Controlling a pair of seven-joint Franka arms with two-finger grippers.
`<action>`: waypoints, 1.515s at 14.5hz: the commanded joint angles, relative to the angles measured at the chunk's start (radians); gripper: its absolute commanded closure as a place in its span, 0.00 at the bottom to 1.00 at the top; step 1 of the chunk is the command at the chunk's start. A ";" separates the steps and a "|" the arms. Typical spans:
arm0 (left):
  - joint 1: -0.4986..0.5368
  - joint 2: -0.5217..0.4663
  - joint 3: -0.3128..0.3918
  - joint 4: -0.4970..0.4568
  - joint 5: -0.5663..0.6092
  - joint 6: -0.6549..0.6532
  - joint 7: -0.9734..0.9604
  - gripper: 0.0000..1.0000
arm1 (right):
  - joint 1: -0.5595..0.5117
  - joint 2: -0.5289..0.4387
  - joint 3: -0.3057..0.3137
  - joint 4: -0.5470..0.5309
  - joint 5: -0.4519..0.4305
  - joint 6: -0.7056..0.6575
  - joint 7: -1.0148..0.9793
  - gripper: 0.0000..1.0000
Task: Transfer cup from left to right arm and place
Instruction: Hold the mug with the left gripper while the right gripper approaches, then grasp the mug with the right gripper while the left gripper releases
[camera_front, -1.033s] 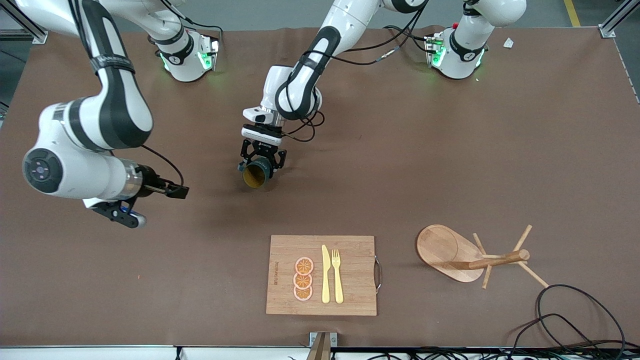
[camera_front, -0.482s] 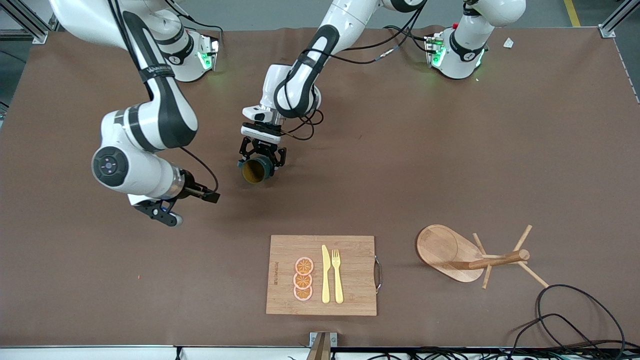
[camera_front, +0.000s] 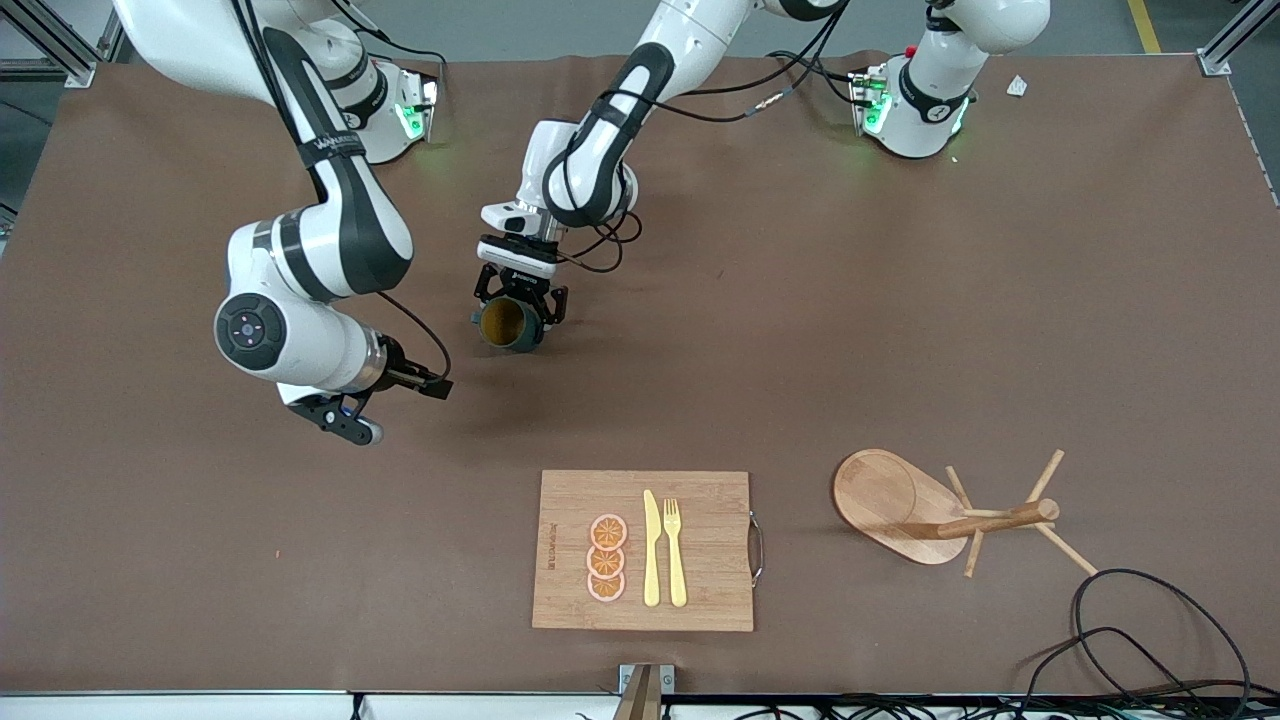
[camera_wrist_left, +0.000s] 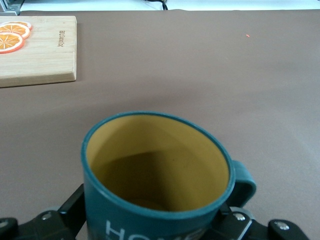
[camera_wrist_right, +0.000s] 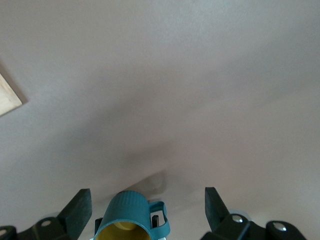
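The cup (camera_front: 505, 325) is dark teal with a mustard-yellow inside and a side handle. It stands mouth up on the middle of the table. My left gripper (camera_front: 517, 312) is open around it, one black finger on each side of its body. The left wrist view looks straight into the cup (camera_wrist_left: 155, 165), which hides the left gripper's (camera_wrist_left: 155, 217) fingertips. My right gripper (camera_front: 432, 388) is open and holds nothing. It hangs a short way from the cup, toward the right arm's end of the table. In the right wrist view the cup (camera_wrist_right: 125, 210) shows farther off, past the right gripper (camera_wrist_right: 146, 195).
A wooden cutting board (camera_front: 705, 500) lies nearer the front camera, with orange slices (camera_front: 607, 558), a yellow knife (camera_front: 651, 550) and a fork (camera_front: 676, 550) on it. A wooden mug tree (camera_front: 940, 515) and a black cable (camera_front: 1150, 620) lie toward the left arm's end.
My right arm has swung in from its end of the table toward the cup. The left gripper and the cup have shifted slightly toward the robots' bases.
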 joint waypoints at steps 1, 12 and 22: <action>-0.045 -0.030 0.013 -0.019 0.008 -0.078 -0.028 0.00 | 0.024 -0.026 -0.004 -0.051 0.013 0.011 0.011 0.00; -0.071 -0.226 -0.161 -0.091 -0.018 -0.517 -0.091 0.00 | 0.081 -0.064 0.002 -0.151 0.014 0.071 0.000 0.00; -0.071 -0.461 -0.247 -0.246 -0.031 -0.807 -0.108 0.01 | 0.154 -0.075 0.002 -0.196 0.013 0.122 -0.320 0.00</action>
